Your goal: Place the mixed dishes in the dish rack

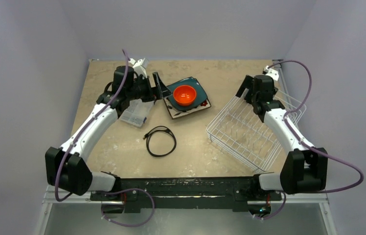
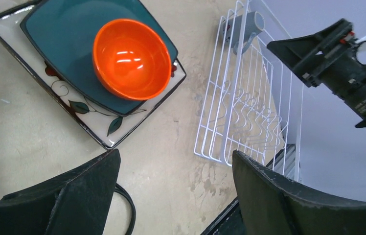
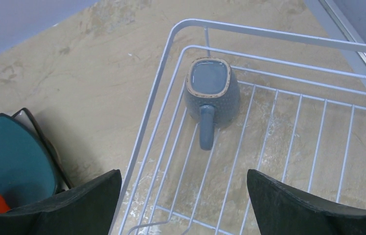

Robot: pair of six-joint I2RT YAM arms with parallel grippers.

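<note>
One mug (image 3: 211,93) in rack (image 3: 279,33), wrist-only

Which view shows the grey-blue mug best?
Right wrist: the grey-blue mug stands unobstructed in a corner of the dish rack, upturned base and handle clear. Left wrist catches it small at the frame's top, partly behind rack wires. Top external does not show it; the right arm covers that corner.

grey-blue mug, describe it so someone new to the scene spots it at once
Find the white wire dish rack on the right side of the table. In one corner sits the grey-blue mug, handle pointing into the rack. It is the only dish inside; the orange bowl and teal plate are stacked outside, to the left.
</note>
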